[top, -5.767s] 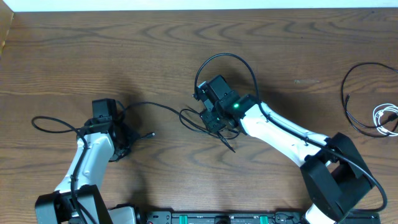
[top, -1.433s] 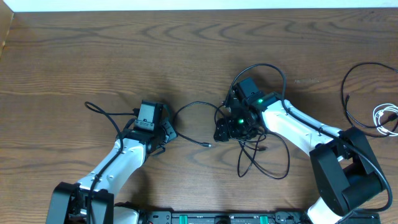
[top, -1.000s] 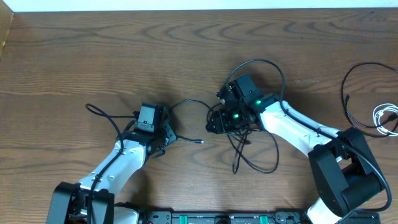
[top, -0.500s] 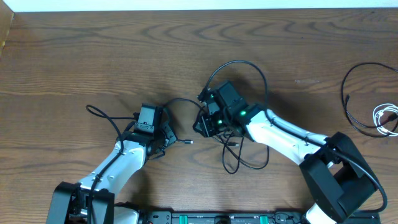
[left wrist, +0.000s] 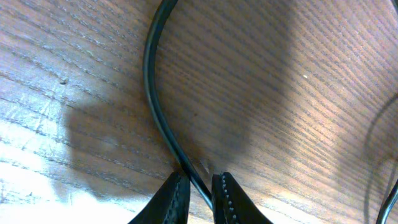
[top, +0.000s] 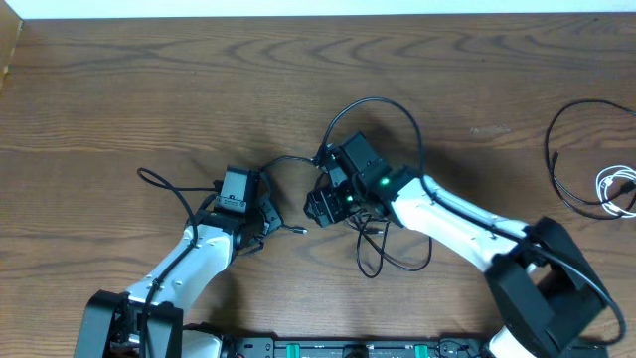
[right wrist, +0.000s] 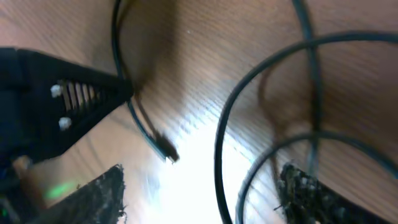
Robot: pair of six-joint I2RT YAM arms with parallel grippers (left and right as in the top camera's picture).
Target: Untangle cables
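Observation:
Thin black cables (top: 383,244) lie in a loose tangle at the table's middle, with one loop arching up (top: 376,102). My left gripper (top: 266,221) is shut on one black cable (left wrist: 151,93), which passes between its fingertips (left wrist: 199,190); that cable's plug end (top: 298,230) lies just to its right. My right gripper (top: 326,204) hovers over the tangle's left side, close to the left gripper. In the right wrist view its fingers (right wrist: 205,199) are wide apart, with cable strands (right wrist: 224,143) and a plug end (right wrist: 165,152) between them. It grips nothing.
A separate black cable loop (top: 568,149) and a white cable (top: 618,187) lie at the far right edge. A cable tail (top: 149,176) trails left of the left arm. The arm bases and a black rail (top: 348,348) line the front edge.
My right arm has moved left toward the left gripper, and the tangle shifted left with it. The left arm, further left at first, has held still over the last second.

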